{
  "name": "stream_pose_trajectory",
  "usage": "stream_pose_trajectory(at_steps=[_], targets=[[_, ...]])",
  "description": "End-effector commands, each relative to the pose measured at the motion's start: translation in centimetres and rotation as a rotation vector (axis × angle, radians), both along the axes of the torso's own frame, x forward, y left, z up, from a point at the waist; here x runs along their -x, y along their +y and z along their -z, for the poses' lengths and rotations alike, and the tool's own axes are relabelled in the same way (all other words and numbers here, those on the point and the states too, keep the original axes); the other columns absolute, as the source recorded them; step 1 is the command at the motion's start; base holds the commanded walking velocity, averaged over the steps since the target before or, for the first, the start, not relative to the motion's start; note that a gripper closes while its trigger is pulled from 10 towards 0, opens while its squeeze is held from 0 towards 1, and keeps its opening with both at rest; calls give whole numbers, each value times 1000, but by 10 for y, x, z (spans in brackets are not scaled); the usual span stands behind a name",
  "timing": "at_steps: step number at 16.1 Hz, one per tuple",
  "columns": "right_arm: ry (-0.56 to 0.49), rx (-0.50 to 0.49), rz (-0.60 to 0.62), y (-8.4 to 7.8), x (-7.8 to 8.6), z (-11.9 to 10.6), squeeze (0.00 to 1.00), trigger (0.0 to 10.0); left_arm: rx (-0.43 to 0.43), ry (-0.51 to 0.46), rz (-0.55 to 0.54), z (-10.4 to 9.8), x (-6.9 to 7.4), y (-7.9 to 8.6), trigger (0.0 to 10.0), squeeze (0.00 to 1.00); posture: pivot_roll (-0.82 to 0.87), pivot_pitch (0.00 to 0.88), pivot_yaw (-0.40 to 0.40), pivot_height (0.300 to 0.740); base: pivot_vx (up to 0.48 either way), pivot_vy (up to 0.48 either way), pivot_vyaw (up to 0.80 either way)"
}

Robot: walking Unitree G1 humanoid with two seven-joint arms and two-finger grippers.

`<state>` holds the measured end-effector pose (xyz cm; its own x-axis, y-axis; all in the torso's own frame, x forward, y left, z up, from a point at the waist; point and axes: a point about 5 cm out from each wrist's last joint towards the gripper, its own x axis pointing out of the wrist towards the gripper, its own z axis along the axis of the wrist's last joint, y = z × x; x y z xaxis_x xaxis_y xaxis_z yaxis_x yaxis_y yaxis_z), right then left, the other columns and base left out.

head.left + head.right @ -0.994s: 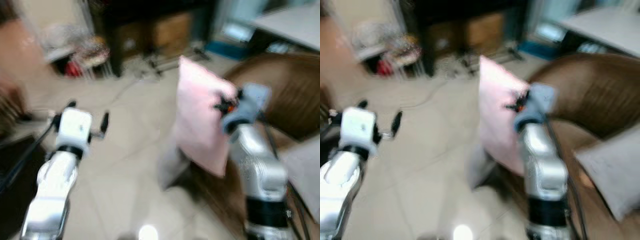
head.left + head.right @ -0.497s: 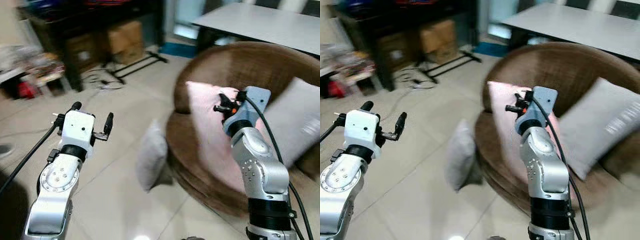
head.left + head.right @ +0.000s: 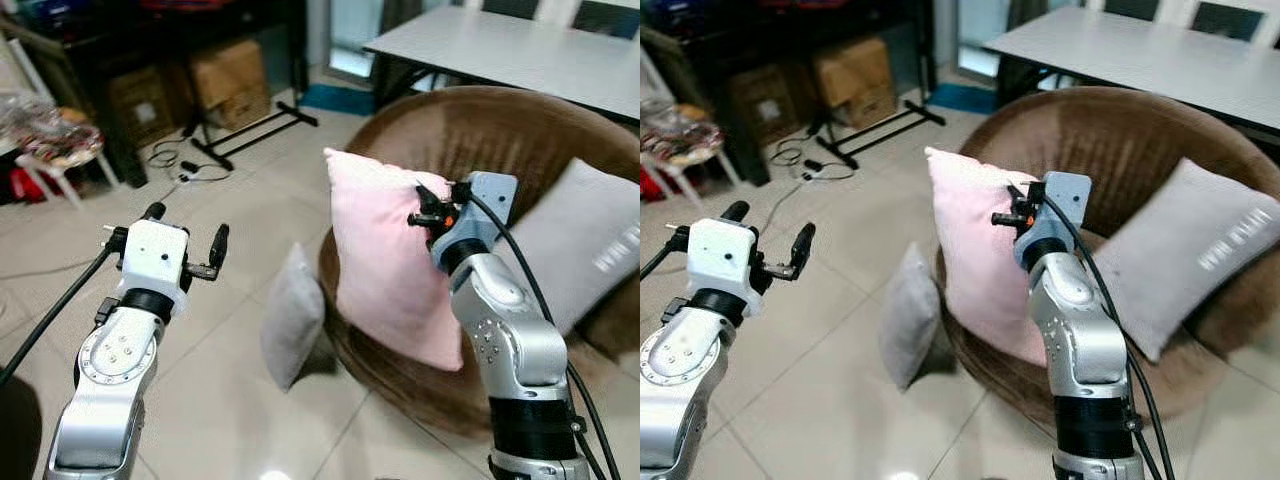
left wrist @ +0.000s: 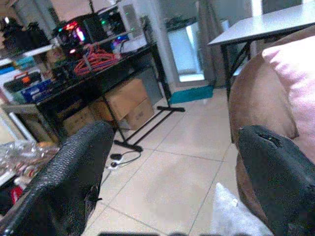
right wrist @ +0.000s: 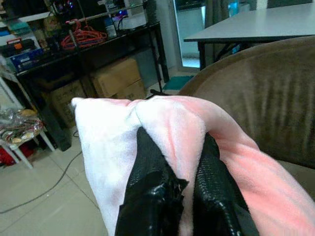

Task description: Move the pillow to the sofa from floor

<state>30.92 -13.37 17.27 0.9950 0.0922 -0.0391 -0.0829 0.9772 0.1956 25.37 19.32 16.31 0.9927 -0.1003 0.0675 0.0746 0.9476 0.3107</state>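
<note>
Over sofa [image 3: 520, 130]: right pincer [image 5: 177, 172] pinching pink pillow [image 3: 385, 260].

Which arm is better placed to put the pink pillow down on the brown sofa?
The right: the right gripper already pinches the soft pink pillow over the round brown sofa. The left gripper is open above the floor.

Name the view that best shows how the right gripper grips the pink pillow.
The right wrist view: the right gripper shows close up, its black fingers pinching a fold of the pink pillow. The eye views show the whole pillow hanging over the brown sofa; the left wrist view catches its edge.
</note>
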Motion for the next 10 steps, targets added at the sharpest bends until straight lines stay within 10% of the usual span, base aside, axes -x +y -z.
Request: stream_pose_trajectory(at_steps=[1,10], targets=[[-33,0,-1,0,-3,-10,0,10000,0,-17,7,-4,1,0,10000,275,8,0,24,740,266,0,-800],[-30,-4,-19,4,-4,-9,0,10000,0,-11,18,-4,1,0,10000,275,14,0,24,740,268,0,-800]])
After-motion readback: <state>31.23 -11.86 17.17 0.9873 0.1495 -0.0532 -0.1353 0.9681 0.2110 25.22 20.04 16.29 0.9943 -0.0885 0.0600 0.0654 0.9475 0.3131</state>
